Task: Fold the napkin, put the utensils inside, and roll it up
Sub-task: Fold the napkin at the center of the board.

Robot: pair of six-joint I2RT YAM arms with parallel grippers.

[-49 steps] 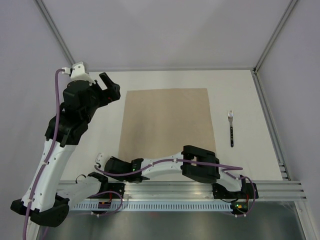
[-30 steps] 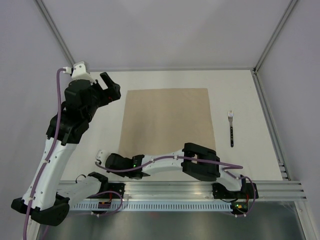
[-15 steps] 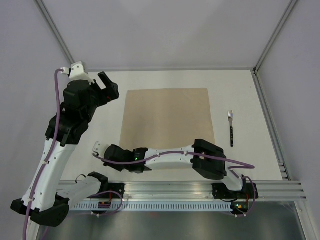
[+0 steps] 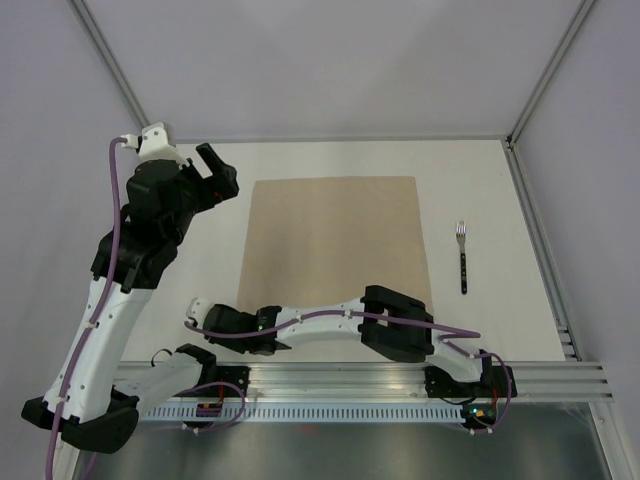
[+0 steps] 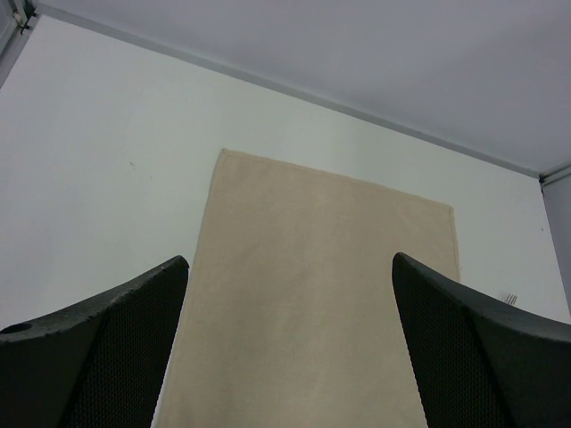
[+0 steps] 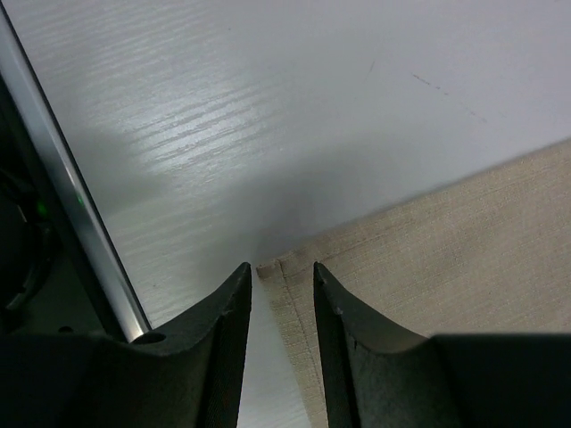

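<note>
The beige napkin lies flat and unfolded in the middle of the table. A dark-handled fork lies to its right, tines pointing away from me. My right gripper reaches across to the napkin's near-left corner. In the right wrist view, that gripper is open, its jaws a little apart. The hemmed corner of the napkin lies between the tips, not pinched. My left gripper hangs wide open, raised beyond the napkin's far-left corner. The left wrist view shows the napkin and the fork's tines.
An aluminium rail runs along the near edge under the arm bases. Grey walls close in the table at the back and sides, with a raised frame along the right edge. The right arm's forearm lies across the napkin's near edge.
The right wrist has stayed in about the same place at the napkin's near-left corner, and its elbow swung out and back. The left arm has hardly moved.
</note>
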